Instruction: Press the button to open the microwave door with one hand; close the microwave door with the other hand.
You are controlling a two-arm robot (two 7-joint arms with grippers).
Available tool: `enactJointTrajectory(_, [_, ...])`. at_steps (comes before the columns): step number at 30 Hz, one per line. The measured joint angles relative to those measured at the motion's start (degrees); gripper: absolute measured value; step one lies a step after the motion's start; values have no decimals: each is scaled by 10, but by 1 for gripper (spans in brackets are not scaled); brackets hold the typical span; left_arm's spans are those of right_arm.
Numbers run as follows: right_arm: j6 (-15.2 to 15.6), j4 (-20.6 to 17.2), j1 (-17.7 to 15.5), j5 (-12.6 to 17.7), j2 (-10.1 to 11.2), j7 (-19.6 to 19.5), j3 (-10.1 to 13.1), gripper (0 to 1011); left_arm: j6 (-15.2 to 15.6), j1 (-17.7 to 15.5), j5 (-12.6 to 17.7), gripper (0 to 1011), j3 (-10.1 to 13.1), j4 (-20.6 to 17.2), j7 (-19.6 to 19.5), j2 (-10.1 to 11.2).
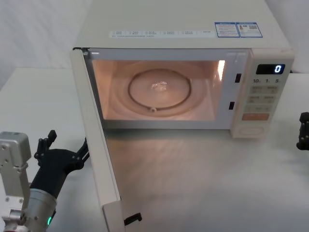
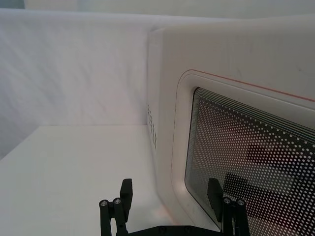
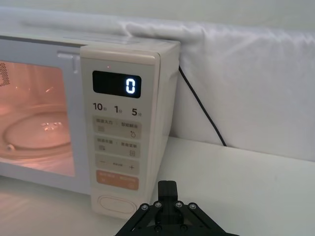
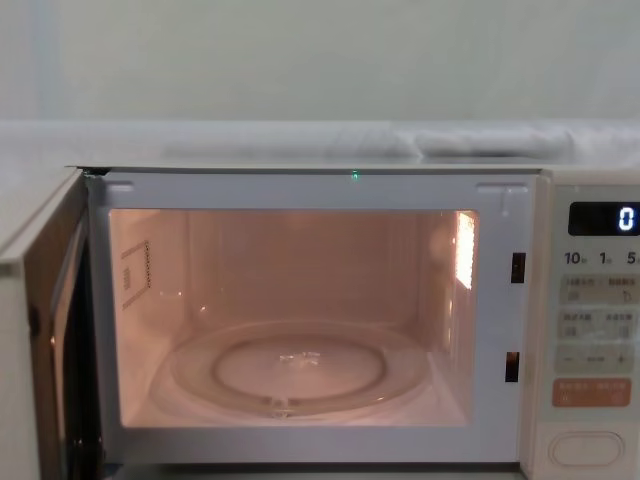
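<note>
In the head view the microwave door (image 1: 99, 145) stands swung fully open, its edge running from upper left down to lower centre of the frame. The left gripper (image 1: 65, 154) sits at lower left, just beside the door's outer face with its jaws spread; the right gripper (image 1: 304, 131) is at the far right edge, well apart from the door, its jaw state impossible to tell here.

In the left wrist view the left gripper's fingertips (image 2: 215, 194) lie against or almost against the dotted door window (image 2: 246, 157), jaws open. The door's face lies to the right, so this arm is the nearer one for closing.

In the right wrist view the right gripper (image 3: 167, 189) hangs shut, to the right of the oval button (image 3: 114, 204).

In the chest view the lit cavity with its glass turntable (image 4: 295, 370) fills the centre.
</note>
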Motion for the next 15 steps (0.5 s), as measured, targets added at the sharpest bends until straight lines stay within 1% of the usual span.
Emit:
enactJointTrajectory(9, [-2,0,5,2,12,16,-2,0,0,0,0,1001,0,0,0,0])
enactJointTrajectory(15, [-2,1,5,2,12,17,-2,0,0,0,0,1001,0,0,0,0])
